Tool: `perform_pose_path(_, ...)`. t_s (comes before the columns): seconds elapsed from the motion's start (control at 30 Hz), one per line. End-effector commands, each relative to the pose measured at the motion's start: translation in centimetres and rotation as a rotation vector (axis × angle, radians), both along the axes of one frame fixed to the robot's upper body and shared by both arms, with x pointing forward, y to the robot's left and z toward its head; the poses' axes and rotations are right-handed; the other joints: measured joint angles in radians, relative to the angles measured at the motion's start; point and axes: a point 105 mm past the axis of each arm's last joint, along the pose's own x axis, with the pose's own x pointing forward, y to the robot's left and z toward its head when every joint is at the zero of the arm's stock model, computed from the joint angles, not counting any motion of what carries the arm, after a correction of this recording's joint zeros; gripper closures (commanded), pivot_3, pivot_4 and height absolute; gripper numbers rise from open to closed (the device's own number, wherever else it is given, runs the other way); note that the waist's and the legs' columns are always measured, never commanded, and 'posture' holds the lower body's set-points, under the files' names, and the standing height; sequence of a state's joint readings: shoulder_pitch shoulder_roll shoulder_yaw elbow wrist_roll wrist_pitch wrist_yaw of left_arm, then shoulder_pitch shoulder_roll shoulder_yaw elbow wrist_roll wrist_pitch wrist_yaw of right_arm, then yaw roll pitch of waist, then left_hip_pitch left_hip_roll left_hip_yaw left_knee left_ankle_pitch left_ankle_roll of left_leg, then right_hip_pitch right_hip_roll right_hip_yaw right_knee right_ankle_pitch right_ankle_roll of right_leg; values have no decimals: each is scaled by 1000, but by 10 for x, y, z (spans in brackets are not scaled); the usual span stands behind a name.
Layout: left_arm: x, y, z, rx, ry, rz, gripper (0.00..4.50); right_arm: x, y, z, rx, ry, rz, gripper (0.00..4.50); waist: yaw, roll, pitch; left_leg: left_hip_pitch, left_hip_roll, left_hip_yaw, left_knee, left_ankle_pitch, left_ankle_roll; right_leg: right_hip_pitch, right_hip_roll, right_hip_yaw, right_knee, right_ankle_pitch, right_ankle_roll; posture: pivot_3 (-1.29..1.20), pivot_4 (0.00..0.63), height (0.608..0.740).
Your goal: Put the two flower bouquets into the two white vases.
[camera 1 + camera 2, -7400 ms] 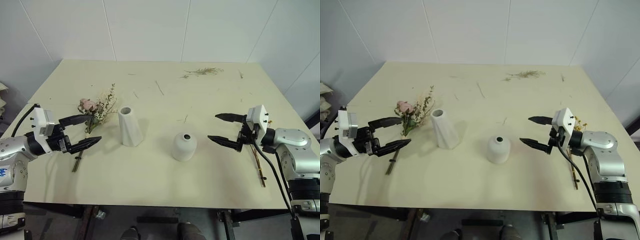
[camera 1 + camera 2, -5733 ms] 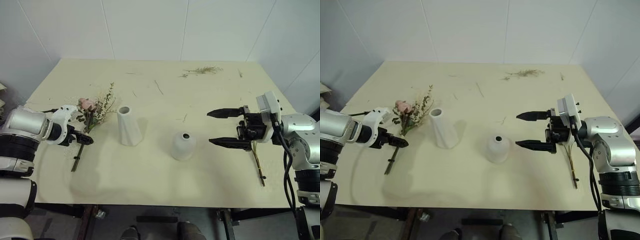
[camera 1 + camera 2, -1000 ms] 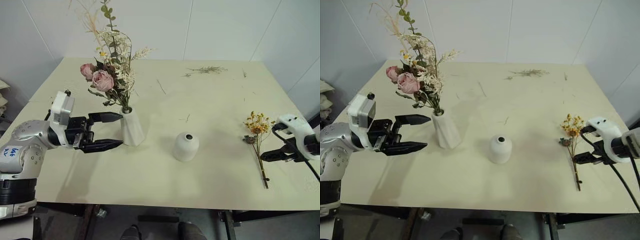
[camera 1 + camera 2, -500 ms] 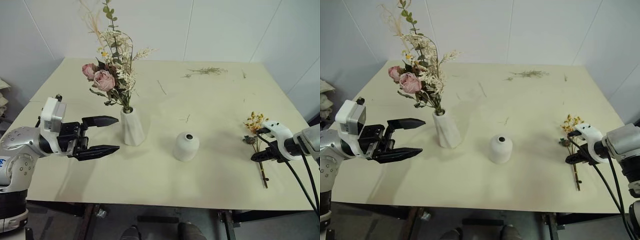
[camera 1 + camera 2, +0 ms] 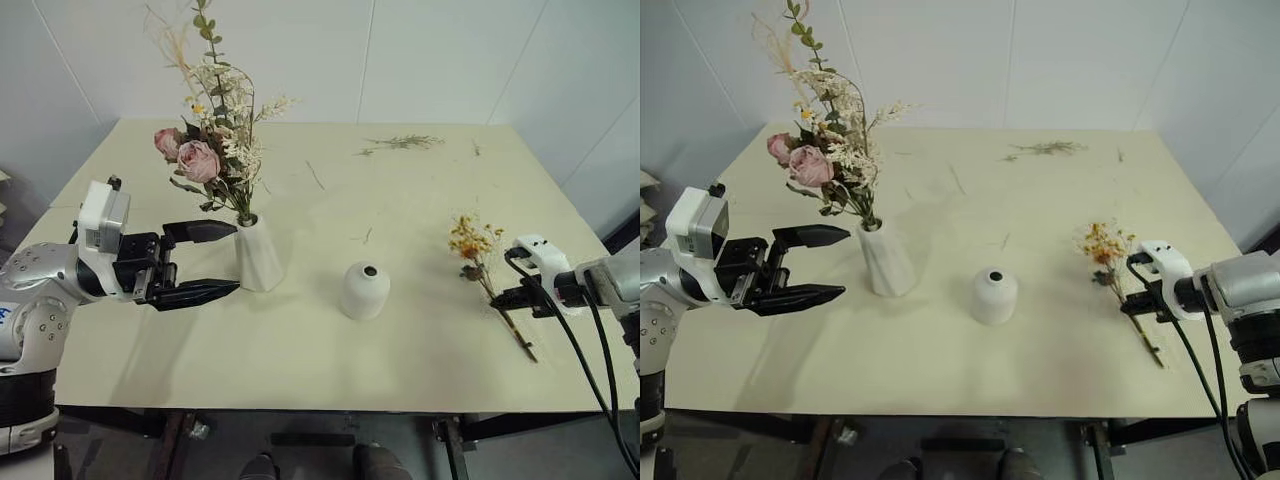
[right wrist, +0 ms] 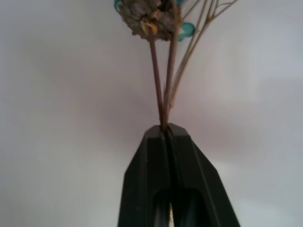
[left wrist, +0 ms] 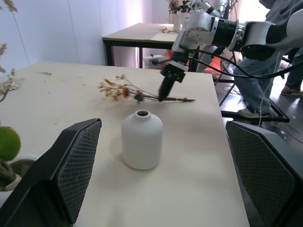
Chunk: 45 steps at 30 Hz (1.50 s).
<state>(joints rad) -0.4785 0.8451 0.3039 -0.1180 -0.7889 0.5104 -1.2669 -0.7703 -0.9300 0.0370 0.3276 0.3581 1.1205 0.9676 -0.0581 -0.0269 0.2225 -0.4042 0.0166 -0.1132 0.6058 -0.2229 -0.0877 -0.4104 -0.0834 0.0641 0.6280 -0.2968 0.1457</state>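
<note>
Tabletop (image 5: 330, 370) with the rose bouquet (image 5: 215, 150) standing in the tall twisted vase (image 5: 257, 255). Left hand (image 5: 205, 262) hovers beside it, fingers spread wide, empty. The round vase (image 5: 364, 290) stands empty mid-table. Right hand (image 5: 512, 297) is clamped on the brown stems of the yellow-orange bouquet (image 5: 478, 250) near the right edge. Advisable: lift, swing the stems upright, lower them squarely into the small hole. No legible writing.

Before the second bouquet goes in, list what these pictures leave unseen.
- Rose stems inside the tall vase: hidden by its wall, head views.
- Depth of the round vase: its hole is too small, head views.
- Stems in the right gripper: hidden between the shut fingers, right wrist view.
</note>
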Motion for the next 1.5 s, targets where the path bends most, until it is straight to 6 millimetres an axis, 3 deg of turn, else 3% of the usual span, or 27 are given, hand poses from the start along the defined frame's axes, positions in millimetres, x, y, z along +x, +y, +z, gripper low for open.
perform_pose_path(0.03,4,4,7,0,-43,12,0,4,39,88,243,-521,199,4472,-1,1,1,0,1,0,0,0,0,0,1,0,0,0,0,0,150,740)
perform_pose_path(0.1,7,6,8,-7,-45,15,0,0,52,124,402,-769,203,4472,0,1,1,0,2,0,-1,0,0,0,3,0,0,1,0,0,150,740)
perform_pose_path(0.17,9,7,9,-11,-46,15,0,-11,66,146,538,-905,238,4472,3,1,1,0,3,-1,-1,0,0,0,3,0,1,1,0,0,150,740)
perform_pose_path(0.27,13,6,9,-14,-44,12,0,-29,94,152,647,-958,350,4472,10,1,1,-1,3,-1,-2,0,-1,0,3,0,0,1,-1,0,150,740)
perform_pose_path(0.4,17,7,7,-14,-37,13,0,-38,118,145,685,-964,422,4472,16,1,1,-1,3,-1,-2,0,-1,0,3,0,0,1,-1,0,150,740)
perform_pose_path(0.47,19,6,6,-14,-32,14,0,-43,134,132,689,-939,482,4472,16,1,1,0,3,-1,-2,0,-1,0,3,0,0,1,-1,0,150,740)
perform_pose_path(0.6,20,5,6,-21,-32,15,0,-45,148,113,653,-937,531,4472,13,1,1,0,3,-1,-2,1,-1,0,3,0,1,1,-1,0,150,740)
perform_pose_path(0.77,21,3,8,-38,-39,25,0,-41,151,93,642,-954,528,4472,11,1,1,0,3,-1,-2,1,-2,0,3,0,1,1,-1,0,150,740)
perform_pose_path(0.97,18,2,8,-47,-40,42,0,-37,140,91,649,-981,490,4472,8,1,1,0,3,-1,-2,1,-2,0,3,0,1,1,-1,0,150,740)
perform_pose_path(1.33,19,1,11,-51,-44,50,0,-43,148,76,601,-963,531,4472,5,1,0,1,3,-1,-1,1,-2,0,3,0,2,2,-2,0,150,740)
perform_pose_path(1.5,19,0,13,-53,-46,53,0,-47,153,82,583,-1021,539,4472,5,1,0,1,3,-1,-2,1,-2,0,3,0,1,2,-2,0,150,740)
